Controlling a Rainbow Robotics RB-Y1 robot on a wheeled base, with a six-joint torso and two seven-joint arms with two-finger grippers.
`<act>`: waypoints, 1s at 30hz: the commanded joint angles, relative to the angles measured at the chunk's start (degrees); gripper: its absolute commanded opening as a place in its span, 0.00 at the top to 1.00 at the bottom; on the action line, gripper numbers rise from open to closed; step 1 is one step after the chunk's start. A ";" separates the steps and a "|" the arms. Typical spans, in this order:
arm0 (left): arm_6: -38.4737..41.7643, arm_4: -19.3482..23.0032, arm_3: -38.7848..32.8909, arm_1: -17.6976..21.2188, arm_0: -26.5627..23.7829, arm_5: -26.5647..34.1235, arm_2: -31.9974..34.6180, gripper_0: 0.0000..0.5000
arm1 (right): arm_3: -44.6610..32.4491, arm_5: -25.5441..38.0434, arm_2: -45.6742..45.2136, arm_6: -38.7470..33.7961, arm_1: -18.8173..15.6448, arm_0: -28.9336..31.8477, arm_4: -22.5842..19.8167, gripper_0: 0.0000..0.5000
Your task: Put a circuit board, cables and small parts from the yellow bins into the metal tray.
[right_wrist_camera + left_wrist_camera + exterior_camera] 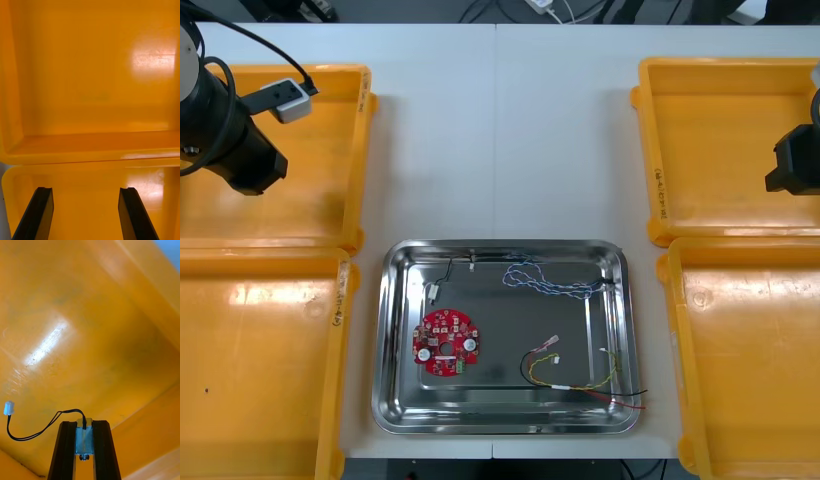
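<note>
So the metal tray (380, 340) on the bench (500, 130) holds a red circuit board (445, 341), a blue and white cable (545, 283), a red and yellow cable (580, 385) and a black cable (442, 280). From the front we see the left arm (225, 130) over the far left bin (330, 200) and the right arm (795, 160) over the far right bin (720, 150). Up close, we catch the left gripper (84, 427) clenched on a small metal part (84, 442) trailing a black lead (73, 410). The right gripper (85, 191) is released, fingers apart.
</note>
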 commanded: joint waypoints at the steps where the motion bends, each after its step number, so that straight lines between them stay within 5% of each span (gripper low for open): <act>1: 12.27 -1.01 -6.95 -2.16 -1.62 4.36 1.77 1.00 | 1.56 0.24 -2.83 -2.19 -3.92 1.78 -0.93 0.00; 11: 22.82 -4.26 -17.32 -8.14 -1.53 6.52 1.07 1.00 | 2.00 -1.57 -4.23 -2.10 -5.76 5.12 -1.28 0.00; 20: 35.83 -8.92 -22.68 -11.74 -1.18 6.52 -7.90 1.00 | 3.67 -1.75 -7.22 -1.13 -5.85 5.12 -5.15 0.00; 30: 48.83 -12.78 -24.61 -14.29 -1.09 6.52 -18.80 1.00 | 3.67 -4.38 -7.22 6.42 -5.85 7.85 -3.65 0.00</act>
